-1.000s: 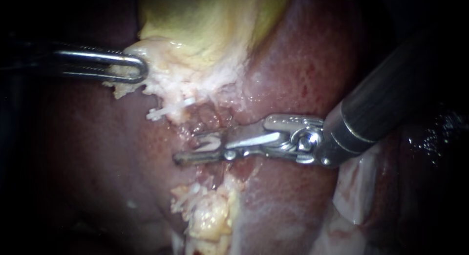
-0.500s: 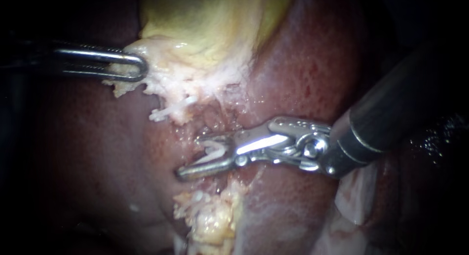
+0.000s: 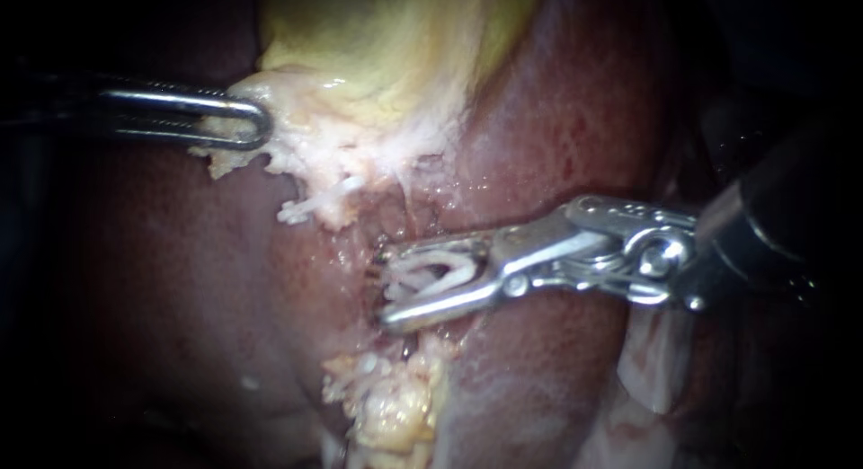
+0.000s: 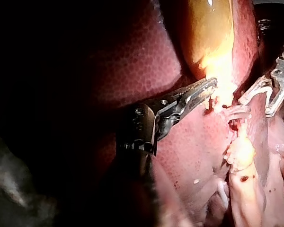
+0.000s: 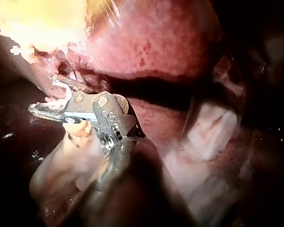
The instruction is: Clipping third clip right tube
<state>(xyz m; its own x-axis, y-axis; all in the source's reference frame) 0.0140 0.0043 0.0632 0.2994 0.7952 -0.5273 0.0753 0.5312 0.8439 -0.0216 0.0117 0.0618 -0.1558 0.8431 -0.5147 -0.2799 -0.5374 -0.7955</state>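
Jaws of the right instrument [image 3: 385,287] stood apart with a white clip [image 3: 431,273] seated between them. Both jaws touched its 2 legs, so they gripped the clip. Their tips lay in a reddish cleft of the liver [image 3: 557,119], between the pale tissue [image 3: 360,154] under the yellow gallbladder [image 3: 387,38] and a yellowish fatty lump [image 3: 391,406] lower down. In the right wrist view no tube showed ahead of those tips. Whether the clip's legs enclosed one could not be told. The shaft ran off to the right above pale folds [image 3: 652,361] at the liver's edge.

Jaws of the left instrument [image 3: 256,126] were clamped on the ragged edge of the pale tissue at the gallbladder's base, well apart from the clip. The left wrist view showed the same hold, with the clip's open end near that tissue.
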